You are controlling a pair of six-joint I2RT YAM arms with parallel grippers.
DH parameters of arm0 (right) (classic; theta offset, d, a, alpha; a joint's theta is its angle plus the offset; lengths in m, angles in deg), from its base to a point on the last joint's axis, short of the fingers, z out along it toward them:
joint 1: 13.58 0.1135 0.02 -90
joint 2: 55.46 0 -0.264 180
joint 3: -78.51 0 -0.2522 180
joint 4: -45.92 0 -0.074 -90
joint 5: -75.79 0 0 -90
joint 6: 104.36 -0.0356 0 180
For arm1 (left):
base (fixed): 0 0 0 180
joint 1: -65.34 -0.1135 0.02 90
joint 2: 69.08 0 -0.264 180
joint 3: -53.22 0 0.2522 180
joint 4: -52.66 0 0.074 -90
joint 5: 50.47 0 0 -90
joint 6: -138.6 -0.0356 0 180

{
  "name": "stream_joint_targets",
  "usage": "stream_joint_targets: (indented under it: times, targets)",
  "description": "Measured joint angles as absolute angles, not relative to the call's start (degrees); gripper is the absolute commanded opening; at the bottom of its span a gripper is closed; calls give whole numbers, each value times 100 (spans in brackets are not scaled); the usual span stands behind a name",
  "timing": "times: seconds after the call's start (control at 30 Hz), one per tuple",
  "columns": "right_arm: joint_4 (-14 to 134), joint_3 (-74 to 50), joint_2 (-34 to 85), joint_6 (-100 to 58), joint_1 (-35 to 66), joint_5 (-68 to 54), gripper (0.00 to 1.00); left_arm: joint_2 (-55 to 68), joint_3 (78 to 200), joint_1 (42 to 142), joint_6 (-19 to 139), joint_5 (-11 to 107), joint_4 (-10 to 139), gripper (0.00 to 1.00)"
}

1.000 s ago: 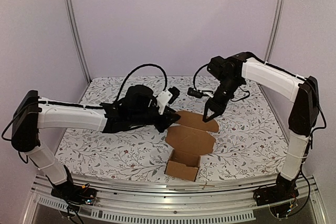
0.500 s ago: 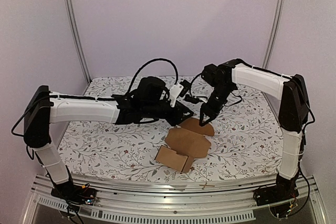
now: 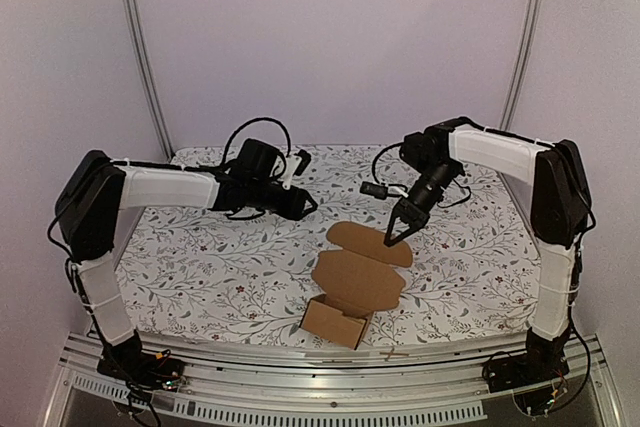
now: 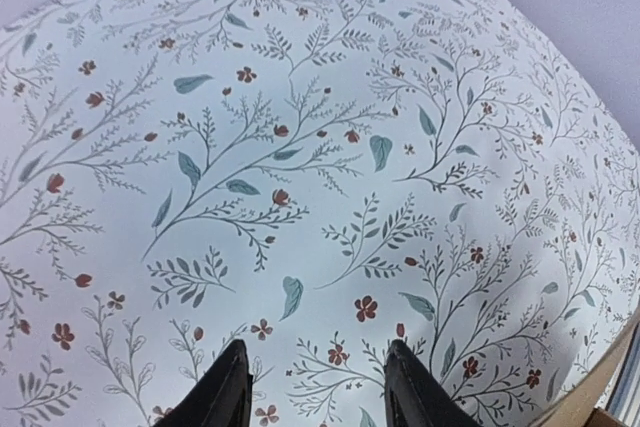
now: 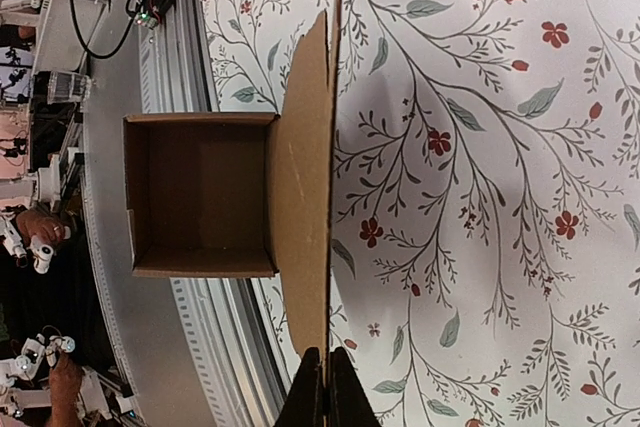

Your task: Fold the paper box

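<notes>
Brown paper box (image 3: 356,281) in right gripper (image 3: 388,239)

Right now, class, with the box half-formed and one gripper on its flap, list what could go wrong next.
1. The right gripper pinches only the edge of a flap of the paper box; thin card could slip out or crease wrongly.
2. The left gripper hangs open over the table, bracing nothing, so the box may slide instead of folding.
3. The formed end sits near the table's front edge; a pull might tip it off.
</notes>
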State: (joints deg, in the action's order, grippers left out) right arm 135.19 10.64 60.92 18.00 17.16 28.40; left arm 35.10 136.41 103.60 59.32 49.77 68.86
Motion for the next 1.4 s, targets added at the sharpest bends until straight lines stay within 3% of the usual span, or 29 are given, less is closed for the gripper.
stream_joint_targets:
  times: [0.2, 0.57, 1.4]
  targets:
    - [13637, 1042, 6247, 2010, 1714, 3002, 0, 4323, 13774, 10456, 5795, 5899, 6838, 47]
    - [13637, 1011, 6516, 1999, 1651, 2963, 0, 4205, 13763, 10703, 5366, 7508, 6661, 44]
    - [13628, 937, 6518, 1848, 1651, 2899, 0, 4163, 13505, 10707, 5202, 8544, 7030, 48]
